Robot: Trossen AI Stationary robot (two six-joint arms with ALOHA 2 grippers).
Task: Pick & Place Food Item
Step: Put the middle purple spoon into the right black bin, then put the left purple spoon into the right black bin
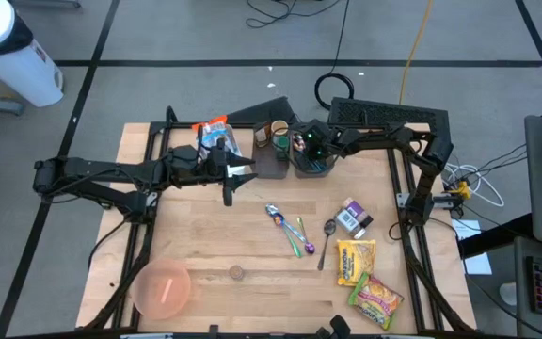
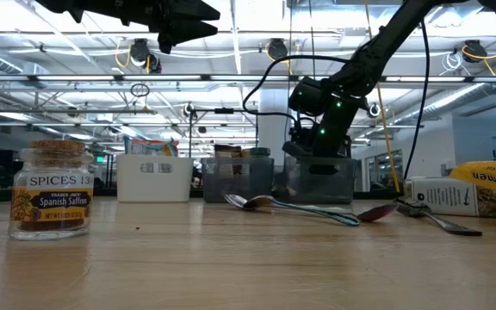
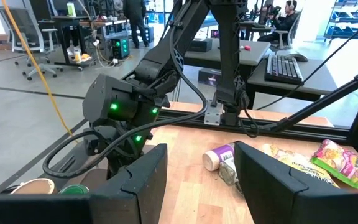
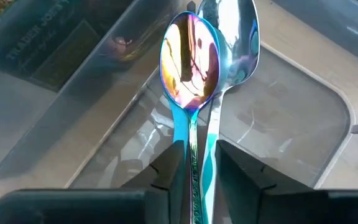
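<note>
the right claw [image 4: 194,163] is opening to release two shiny metal spoons, one iridescent [image 4: 188,59] and one silver [image 4: 236,37], down inside the clear plastic bin [image 4: 303,118] at the wooden counter's [image 1: 252,235] far edge. the left claw [image 3: 199,177] hangs spread apart and empty above the counter, with the yellow ramen packet [image 1: 355,261] lying well apart from both.

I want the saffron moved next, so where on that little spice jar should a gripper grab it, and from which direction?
Grip the Spanish Saffron jar across its straight glass body, below the cork stopper, probably coming straight down from above. It stands upright and alone near the table's front edge, by the pink bowl, so nothing crowds its sides.
</note>
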